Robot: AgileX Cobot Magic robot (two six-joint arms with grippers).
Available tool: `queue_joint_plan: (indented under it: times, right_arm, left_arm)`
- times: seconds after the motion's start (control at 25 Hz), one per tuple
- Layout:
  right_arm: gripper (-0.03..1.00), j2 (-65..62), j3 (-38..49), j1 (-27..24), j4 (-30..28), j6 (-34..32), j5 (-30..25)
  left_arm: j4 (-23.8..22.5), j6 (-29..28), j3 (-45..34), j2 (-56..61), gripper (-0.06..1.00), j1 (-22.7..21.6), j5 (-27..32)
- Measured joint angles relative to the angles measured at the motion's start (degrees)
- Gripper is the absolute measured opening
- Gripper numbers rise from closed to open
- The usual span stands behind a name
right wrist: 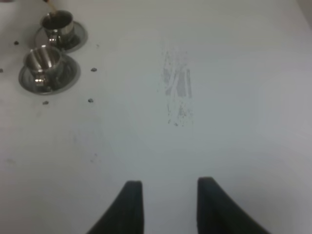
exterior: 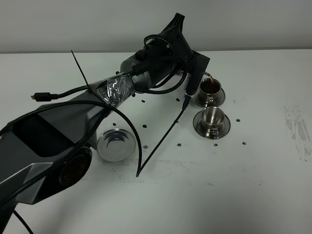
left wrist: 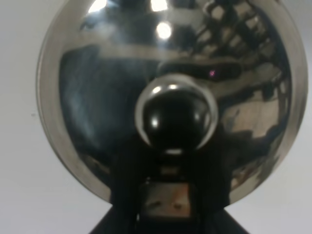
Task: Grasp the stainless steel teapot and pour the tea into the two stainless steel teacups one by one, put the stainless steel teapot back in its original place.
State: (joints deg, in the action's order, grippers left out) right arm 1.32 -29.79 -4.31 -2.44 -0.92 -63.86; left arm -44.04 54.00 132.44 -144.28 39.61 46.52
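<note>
1. Step in hand: first pour. Thin brown stream of tea (exterior: 210, 79) dropping into the far small steel teacup (exterior: 210, 88), brown tea showing inside.
2. Shiny stainless steel teapot (left wrist: 97, 97): aloft just above and beside the far cup, tipped, judging by the stream. Hidden behind the black left arm (exterior: 156, 68) in the high view; filling the left wrist view, domed lid and round knob (left wrist: 175, 114) toward the lens.
3. Left jaws: clenched on the teapot, carrying its whole weight. Exact hold hidden under the dark housing; by the loop handle, at a guess.
4. Right jaws: released, standing apart with nothing between, parked high over bare white bench (right wrist: 234, 122), well apart from the cups.
5. Near small steel teacup (exterior: 211, 116): upright on its round steel saucer (exterior: 224, 130), empty, just beside the far one.
6. Wide round steel saucer with raised rim (exterior: 115, 144): bare, near the left arm's lower links, well apart from both cups. Teapot's home, judging by the task.
7. Progress: under halfway. One cup filling, one dry, return not begun.
8. Next, as judged: level the teapot to cut the stream short of brimming the far cup, shift over to the near cup, line the spout over its mouth, tip again slowly.
9. Watch for: drips across the saucers during the shift; spout unseen from the left wrist view, so aim readable from the high and right wrist views only.
</note>
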Motion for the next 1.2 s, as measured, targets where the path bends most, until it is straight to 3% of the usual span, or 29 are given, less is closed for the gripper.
queue_joint_plan:
  times: [0.24, 0.6, 0.92, 1.2]
  right_arm:
    - [0.29, 0.0, 0.0, 0.0, 0.0, 0.0, 0.0]
    - [0.29, 0.0, 0.0, 0.0, 0.0, 0.0, 0.0]
    - [0.29, 0.0, 0.0, 0.0, 0.0, 0.0, 0.0]
    - [0.29, 0.0, 0.0, 0.0, 0.0, 0.0, 0.0]
  left_arm:
    - [4.3, -2.2, 0.0, 0.0, 0.2, -1.2, 2.7]
    - [15.7, -5.9, 0.0, 2.3, 0.2, -3.2, 6.8]
    - [28.1, -21.4, 0.4, 9.8, 0.2, -6.4, 12.7]
    - [34.5, -30.4, -0.1, 10.1, 0.2, -9.2, 17.1]
